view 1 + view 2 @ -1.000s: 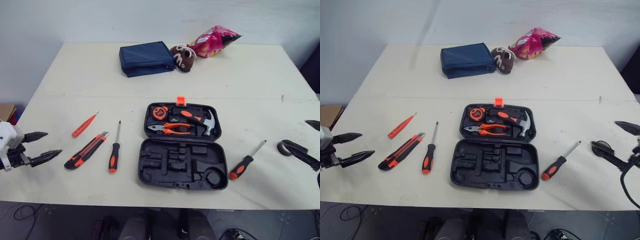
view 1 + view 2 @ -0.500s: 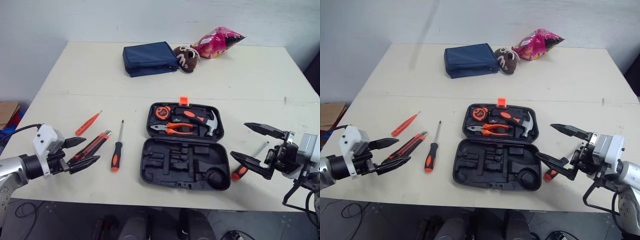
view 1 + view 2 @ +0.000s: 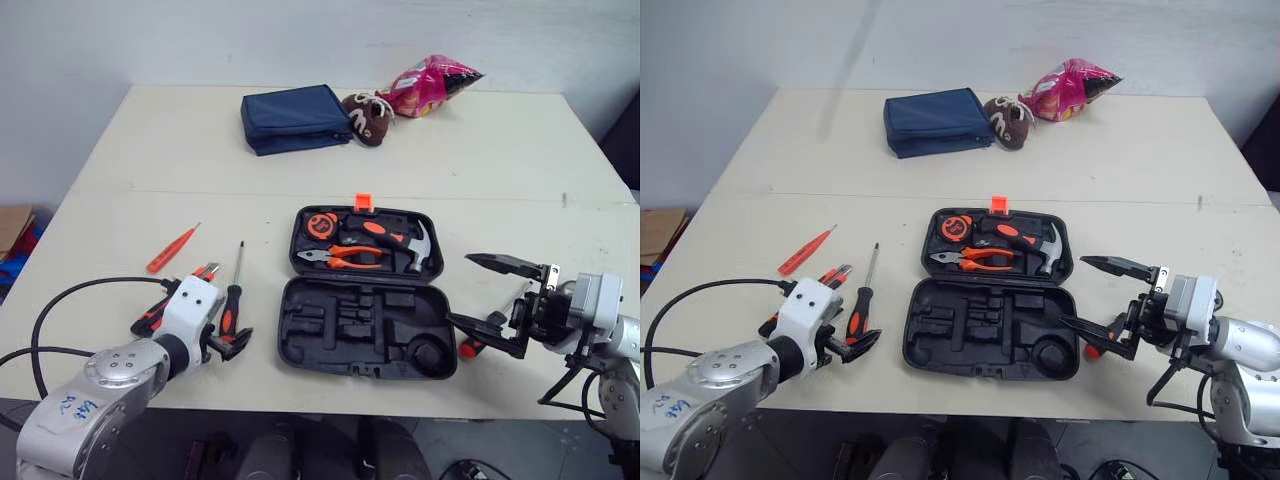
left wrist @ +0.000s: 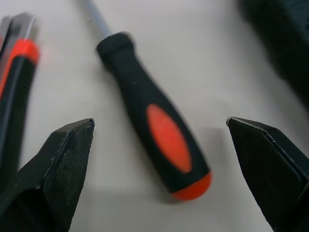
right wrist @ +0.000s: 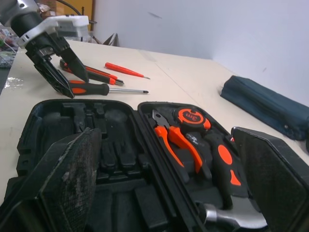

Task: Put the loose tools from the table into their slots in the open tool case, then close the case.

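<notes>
The black tool case lies open mid-table. Its far half holds a tape measure, pliers and a hammer; the near half's slots are bare. A black-and-orange screwdriver lies left of the case, and my left gripper stands open just over its handle end. A utility knife and a thin red screwdriver lie further left. My right gripper is open at the case's right edge, above a second screwdriver, not touching it.
At the table's far side lie a blue pouch, a brown plush toy and a pink snack bag. My left arm's black cable loops over the near left table edge.
My left gripper moved right, from beside the utility knife to the screwdriver's handle end. My right gripper came in from the table's right edge and now hovers over the second screwdriver.
</notes>
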### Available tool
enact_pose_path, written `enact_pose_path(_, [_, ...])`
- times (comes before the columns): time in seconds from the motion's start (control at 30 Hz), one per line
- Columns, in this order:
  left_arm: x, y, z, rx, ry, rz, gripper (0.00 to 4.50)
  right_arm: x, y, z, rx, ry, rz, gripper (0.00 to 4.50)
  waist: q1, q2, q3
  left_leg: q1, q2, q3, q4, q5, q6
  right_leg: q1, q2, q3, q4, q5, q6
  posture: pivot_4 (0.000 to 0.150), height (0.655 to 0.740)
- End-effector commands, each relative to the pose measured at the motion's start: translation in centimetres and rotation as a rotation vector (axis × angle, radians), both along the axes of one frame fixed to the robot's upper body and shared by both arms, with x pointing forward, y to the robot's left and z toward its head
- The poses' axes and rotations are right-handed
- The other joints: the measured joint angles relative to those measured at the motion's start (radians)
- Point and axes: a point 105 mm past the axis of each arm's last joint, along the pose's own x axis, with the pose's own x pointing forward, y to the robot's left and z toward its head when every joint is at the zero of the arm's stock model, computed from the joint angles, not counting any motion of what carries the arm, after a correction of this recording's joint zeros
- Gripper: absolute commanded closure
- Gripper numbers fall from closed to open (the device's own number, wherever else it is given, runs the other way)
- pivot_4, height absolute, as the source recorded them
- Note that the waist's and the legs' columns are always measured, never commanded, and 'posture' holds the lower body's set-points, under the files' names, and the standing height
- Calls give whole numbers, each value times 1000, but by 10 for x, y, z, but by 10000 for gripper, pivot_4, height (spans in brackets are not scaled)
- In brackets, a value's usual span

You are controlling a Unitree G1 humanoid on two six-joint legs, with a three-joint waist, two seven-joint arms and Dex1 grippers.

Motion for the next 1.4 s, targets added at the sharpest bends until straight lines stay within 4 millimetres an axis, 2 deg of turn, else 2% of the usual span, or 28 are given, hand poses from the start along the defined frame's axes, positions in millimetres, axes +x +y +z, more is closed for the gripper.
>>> enact_pose_path(0.03, [-1,2,3,-8,-23,57,261,-2,1,4,-4,-30,10,0,3,0,0,0,0,0,0,0,0,0,0,0,0,0,0,1500,7400])
enact_pose_path(0.23, [5,-16,-15,-110,5,101,261,-7,8,2,-30,-25,62,0,6,2,-1,0,0,0,1,0,0,1,-1,0,-1,0,0,1500,7400])
enact_pose_path(0.37, [15,-22,-13,-109,-13,112,261,-7,11,0,-21,-28,76,0,14,4,-2,2,0,0,1,0,-1,2,-1,0,-2,0,0,1500,7400])
enact_pose_path(0.47, [17,-21,-12,-62,-13,113,9282,-10,11,-3,-28,-27,84,0,18,4,-3,2,0,0,1,-1,-2,2,-1,0,-2,0,-1,1500,7400])
enact_pose_path(0.67, [20,-25,-7,-66,-13,86,36709,-12,4,-9,-38,-24,69,0,20,4,-3,2,0,0,1,0,-1,2,-1,0,-1,0,-1,1500,7400])
enact_pose_path(0.8, [26,-23,4,-60,-89,87,37012,-13,-1,-13,-43,-22,56,0,20,4,-2,2,0,0,1,0,-1,1,-1,0,-2,0,-1,1500,7400])
enact_pose_path(0.9, [33,-22,32,-76,-245,22,37012,-13,-13,-16,-75,-30,18,0,19,3,-2,1,0,0,1,0,-1,0,-1,1,-1,0,-1,1500,7400])
enact_pose_path(0.97, [36,-27,56,-72,-347,-146,37012,-14,-26,-14,-97,-34,-22,0,21,3,-2,0,0,0,1,0,-1,0,-1,0,-2,0,-1,1500,7400])
enact_pose_path(1.07, [39,-28,73,-55,-396,-343,37012,-16,-38,-10,-102,-38,-59,0,19,3,-2,-1,0,1,2,0,-1,-1,-1,0,-2,0,-2,1500,7400])
enact_pose_path(1.13, [37,-40,85,-24,-433,-551,37012,-16,-40,-11,-115,-25,-67,0,14,3,-2,0,0,1,2,0,-1,-1,-1,0,-3,0,-3,1500,7400])
enact_pose_path(1.3, [31,-60,93,77,-395,-958,37012,-15,-44,-12,-124,1,-89,0,2,4,-2,0,2,1,1,-1,-2,-1,0,-1,-2,-1,-4,1500,7400])
enact_pose_path(1.4, [25,-68,85,102,-274,-1136,37012,-14,-48,-15,-135,41,-110,0,1,4,-2,0,2,2,1,-1,-2,-1,1,0,-1,-1,-4,1500,7400])
